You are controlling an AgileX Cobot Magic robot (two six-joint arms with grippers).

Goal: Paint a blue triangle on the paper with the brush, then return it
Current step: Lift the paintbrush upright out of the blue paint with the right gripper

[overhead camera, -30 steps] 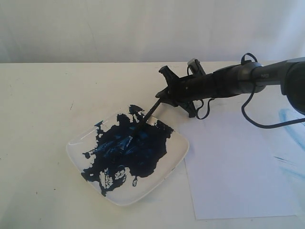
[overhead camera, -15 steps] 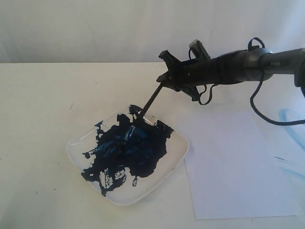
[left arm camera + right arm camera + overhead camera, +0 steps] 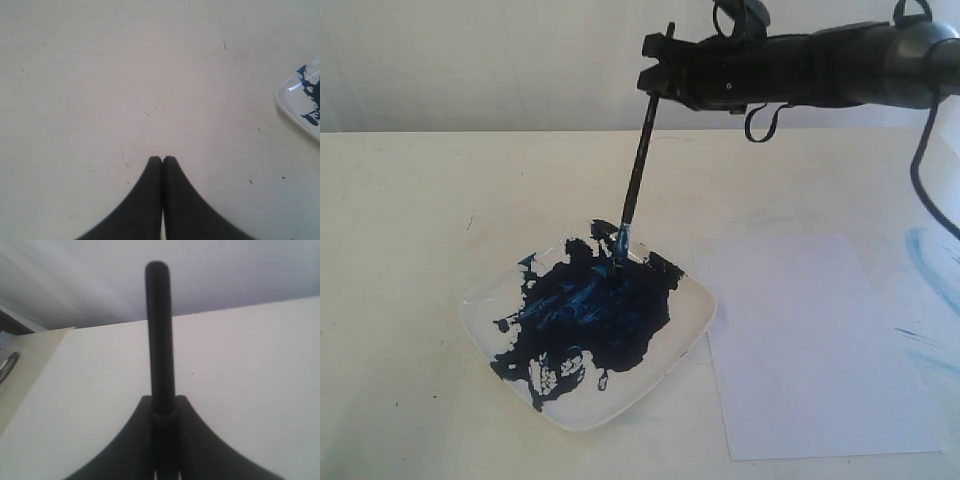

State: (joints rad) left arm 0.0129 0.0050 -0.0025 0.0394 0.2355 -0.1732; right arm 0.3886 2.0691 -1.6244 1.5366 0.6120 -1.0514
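My right gripper point(image 3: 654, 78) is shut on the top end of the black brush point(image 3: 638, 165), high above the table. The brush hangs nearly upright, and its blue-stained tip point(image 3: 620, 243) sits at the far edge of the paint pool on the white plate point(image 3: 692, 318). In the right wrist view the brush handle point(image 3: 159, 330) sticks out from between the shut fingers. The white paper point(image 3: 815, 345) lies to the right of the plate and shows no blue triangle. My left gripper point(image 3: 162, 159) is shut and empty over bare table, with the plate's corner point(image 3: 295, 100) off to one side.
Faint light-blue smears point(image 3: 932, 265) mark the table at the far right. A pale wall point(image 3: 480, 60) rises behind the table. The right arm's cable point(image 3: 930, 190) loops down over the table's right side.
The right gripper has risen and swung the brush from a slant to nearly upright; the tip is still in the paint near the pool's far edge.
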